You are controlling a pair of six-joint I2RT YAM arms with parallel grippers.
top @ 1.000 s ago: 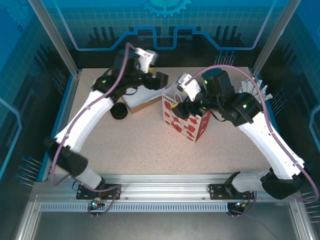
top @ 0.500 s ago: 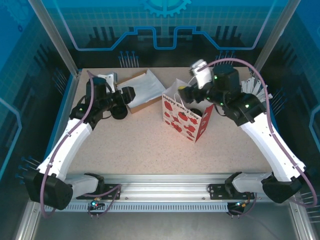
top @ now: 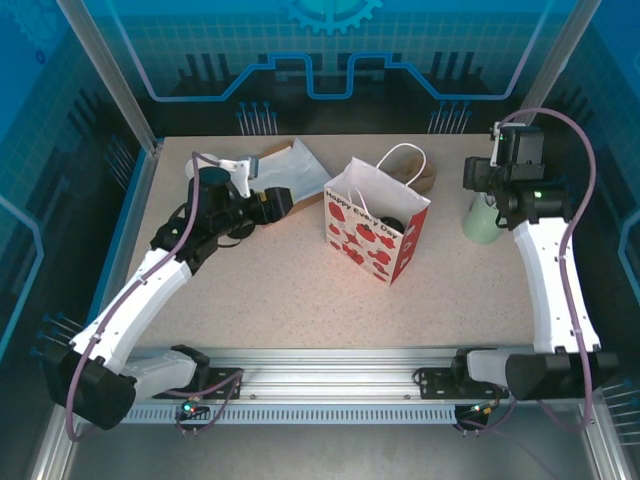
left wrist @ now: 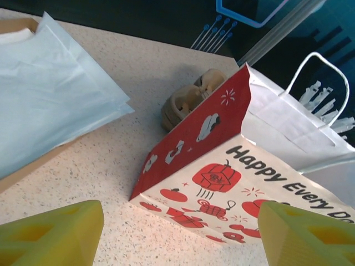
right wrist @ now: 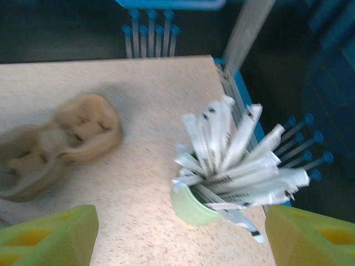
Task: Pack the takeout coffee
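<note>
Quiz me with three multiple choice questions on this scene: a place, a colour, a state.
1. Where is the pale green cup? A right of the bag; B inside it; C left of it.
2. The bag's narrow side panel is: A blue; B red; C black.
3. The left gripper is: A open, empty; B shut on the bag; C shut on paper.
Answers: A, it stands by the right gripper; B, red in the left wrist view; A, fingers wide, nothing between.
</note>
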